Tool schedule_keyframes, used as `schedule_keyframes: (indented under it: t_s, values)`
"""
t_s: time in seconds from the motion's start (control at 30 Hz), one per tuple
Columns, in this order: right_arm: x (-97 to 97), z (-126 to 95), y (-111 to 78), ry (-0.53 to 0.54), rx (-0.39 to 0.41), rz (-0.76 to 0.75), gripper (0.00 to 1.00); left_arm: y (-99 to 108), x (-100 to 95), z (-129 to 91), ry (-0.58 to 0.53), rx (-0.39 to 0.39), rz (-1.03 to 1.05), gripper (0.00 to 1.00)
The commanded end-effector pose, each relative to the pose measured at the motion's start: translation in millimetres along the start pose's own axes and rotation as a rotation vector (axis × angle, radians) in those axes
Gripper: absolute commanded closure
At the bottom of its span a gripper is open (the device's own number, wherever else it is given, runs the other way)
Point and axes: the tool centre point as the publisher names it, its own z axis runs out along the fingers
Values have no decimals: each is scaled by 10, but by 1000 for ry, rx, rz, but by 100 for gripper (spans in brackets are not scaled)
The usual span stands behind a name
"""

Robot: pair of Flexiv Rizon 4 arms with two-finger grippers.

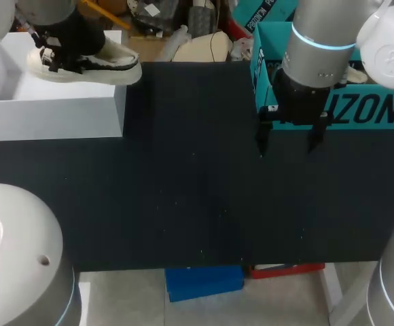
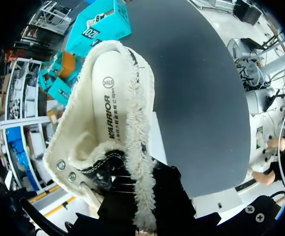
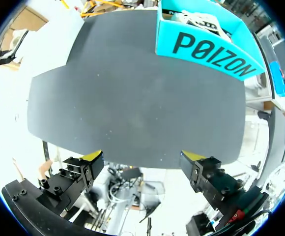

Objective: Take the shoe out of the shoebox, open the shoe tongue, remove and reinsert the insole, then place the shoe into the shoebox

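A cream shoe point(image 1: 88, 64) with black patches hangs over the right edge of a white open box point(image 1: 47, 112) at the table's back left. My left gripper point(image 1: 51, 54) is shut on its laced top. In the left wrist view the shoe point(image 2: 108, 113) points away from the gripper point(image 2: 132, 201), and its fuzzy collar and printed insole point(image 2: 110, 98) face me. My right gripper point(image 1: 289, 139) hangs open and empty over the table, just in front of a teal shoebox point(image 1: 367, 109). In the right wrist view the same gripper point(image 3: 145, 157) stands wide, with the teal shoebox point(image 3: 206, 49) ahead of it.
The black table mat point(image 1: 197, 204) stretches between the two boxes and down to the front edge. The teal shoebox holds something white and dark point(image 3: 199, 19). The white box's front wall point(image 1: 54, 119) stands upright beside the mat.
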Motion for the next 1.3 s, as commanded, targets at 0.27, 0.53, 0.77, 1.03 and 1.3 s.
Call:
schedule_keyframes:
  t_s: [0.27, 0.53, 0.77, 1.03, 1.3]
  values:
    - [10, 1, 3, -2, 0, 1, 0, 301, 39, 134, 16, 21, 57, 100]
    - [10, 1, 3, -2, 0, 1, 0, 301, 39, 134, 16, 21, 57, 100]
    - [10, 1, 3, -2, 0, 1, 0, 301, 39, 134, 16, 21, 57, 100]
    - [10, 1, 3, -2, 0, 1, 0, 262, -37, 99, 68, 153, 25, 100]
    - [10, 1, 3, -2, 0, 1, 0, 821, -163, 213, 62, 142, -112, 100]
